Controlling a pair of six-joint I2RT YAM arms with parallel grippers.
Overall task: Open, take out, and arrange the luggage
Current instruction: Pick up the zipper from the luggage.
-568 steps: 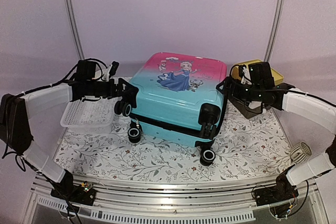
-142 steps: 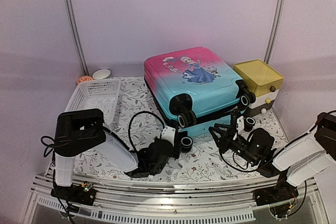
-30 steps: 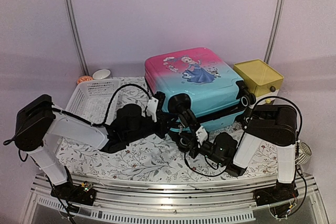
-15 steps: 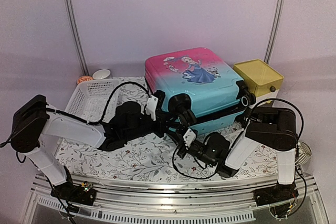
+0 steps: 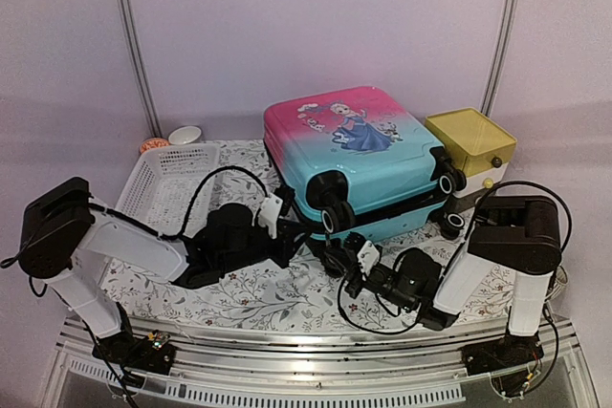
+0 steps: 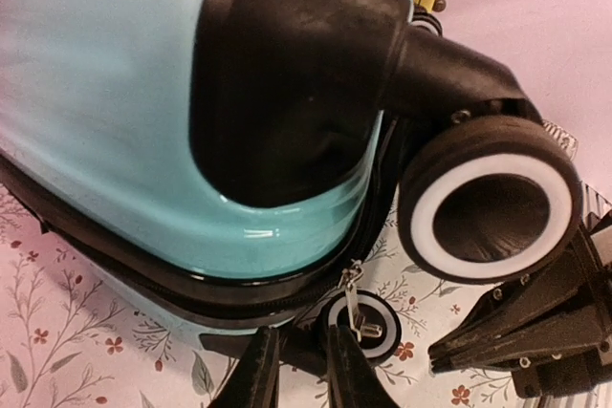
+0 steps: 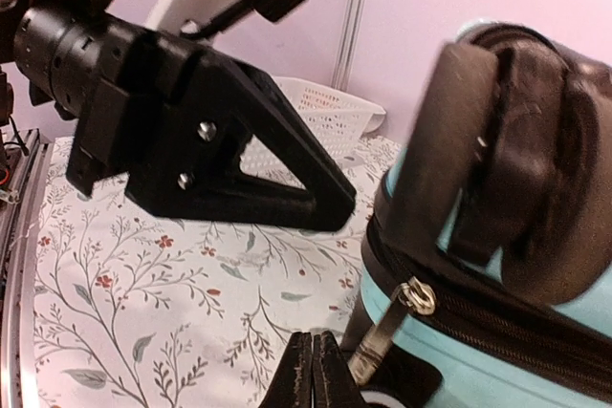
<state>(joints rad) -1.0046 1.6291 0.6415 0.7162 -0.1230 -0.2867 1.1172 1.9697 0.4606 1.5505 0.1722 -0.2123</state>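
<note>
Luggage (image 5: pixel 363 164): lies flat on the worktop (image 5: pixel 258 284), print up, toward the back right, with its wheels at the near edge. As far as I can see it is zipped shut.
Zip pull (image 7: pixel 387 332): hangs from the black zip band (image 7: pixel 497 327) at the near corner, just under a wheel (image 6: pixel 488 198).
Right pincer (image 7: pixel 312 351): clenched and empty. Its tips sit just beside the pull but not on it.
Left pincer (image 6: pixel 298 336): low at the same corner, coming in from the other side, with its fingers a little apart. Something dark lies between them, and I cannot tell whether it is gripped.
Step in hand: opening, at its very start. I'd say both arms are lining up on the pull and nothing is unzipped yet.
Next move: the right pincer would need to part, shift sideways onto the tab and close on it. It would then draw the tab along the band and round the corner without slipping off. The left arm looks placed to steady the shell meanwhile.
Taking out, arranging: not begun.
Around: a basket (image 5: pixel 167 183) sits to the left, and a yellow box (image 5: pixel 469 140) is just beside the luggage on the right.
</note>
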